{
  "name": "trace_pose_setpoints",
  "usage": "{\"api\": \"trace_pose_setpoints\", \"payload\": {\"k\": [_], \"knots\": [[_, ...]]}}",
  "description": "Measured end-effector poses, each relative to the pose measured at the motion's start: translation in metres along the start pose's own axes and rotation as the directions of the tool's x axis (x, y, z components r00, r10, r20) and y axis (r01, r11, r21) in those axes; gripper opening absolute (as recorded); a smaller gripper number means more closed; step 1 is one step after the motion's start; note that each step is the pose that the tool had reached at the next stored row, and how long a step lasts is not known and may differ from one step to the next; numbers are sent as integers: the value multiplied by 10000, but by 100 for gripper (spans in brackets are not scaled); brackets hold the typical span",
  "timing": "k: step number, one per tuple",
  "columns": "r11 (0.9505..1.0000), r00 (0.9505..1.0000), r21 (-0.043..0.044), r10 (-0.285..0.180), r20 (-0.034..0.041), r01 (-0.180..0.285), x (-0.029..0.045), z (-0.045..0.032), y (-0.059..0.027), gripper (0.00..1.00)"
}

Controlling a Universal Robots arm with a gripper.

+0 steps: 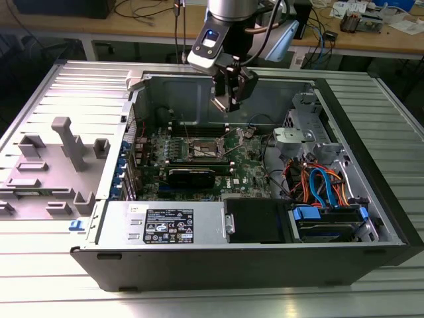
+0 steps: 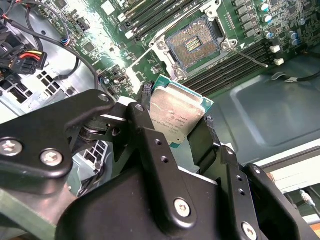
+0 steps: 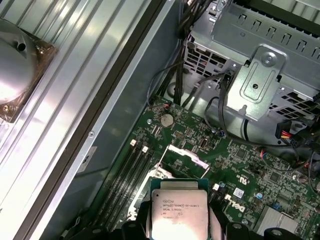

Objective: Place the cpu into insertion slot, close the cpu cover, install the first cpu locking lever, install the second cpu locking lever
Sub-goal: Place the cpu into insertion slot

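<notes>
Holding the cpu (image 2: 177, 112), a small flat square chip with a dull silver-grey metal top, the black two-finger gripper (image 1: 228, 101) hangs at upper centre of the exterior view, above the open grey-and-black computer case (image 1: 165, 93). Jaws are clenched on the chip's opposite edges, clear in both wrist views. Chip is in the air, well apart from the green motherboard (image 1: 246, 162); not seated.

Target is the insertion slot (image 2: 196, 46), a small square socket with a dark centre and silvery rim: bare and unfilled, mid-frame in the exterior view. The cpu cover (image 3: 189, 156), a thin silvery metal frame plate, looks swung up off the socket. One thin wire locking lever (image 2: 250, 56) juts free beside the socket; can't make out the second.

Status, my read: chip is picked but not placed. Cover is not closed and neither lever is latched.
</notes>
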State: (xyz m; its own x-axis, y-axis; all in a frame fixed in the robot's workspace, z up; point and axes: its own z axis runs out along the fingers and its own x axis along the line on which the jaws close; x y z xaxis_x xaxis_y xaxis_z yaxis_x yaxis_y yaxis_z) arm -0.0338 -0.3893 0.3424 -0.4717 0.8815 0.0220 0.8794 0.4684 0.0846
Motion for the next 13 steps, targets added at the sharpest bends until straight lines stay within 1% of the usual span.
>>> {"api": "trace_pose_setpoints", "payload": {"k": [4,8,13], "knots": [[9999,9999,-1,103,8,-103,-8,3,-5,55],[9989,9989,1,471,36,-471,-15,7,-9,55],[9978,9978,3,660,46,-660,-16,9,-9,55]]}}
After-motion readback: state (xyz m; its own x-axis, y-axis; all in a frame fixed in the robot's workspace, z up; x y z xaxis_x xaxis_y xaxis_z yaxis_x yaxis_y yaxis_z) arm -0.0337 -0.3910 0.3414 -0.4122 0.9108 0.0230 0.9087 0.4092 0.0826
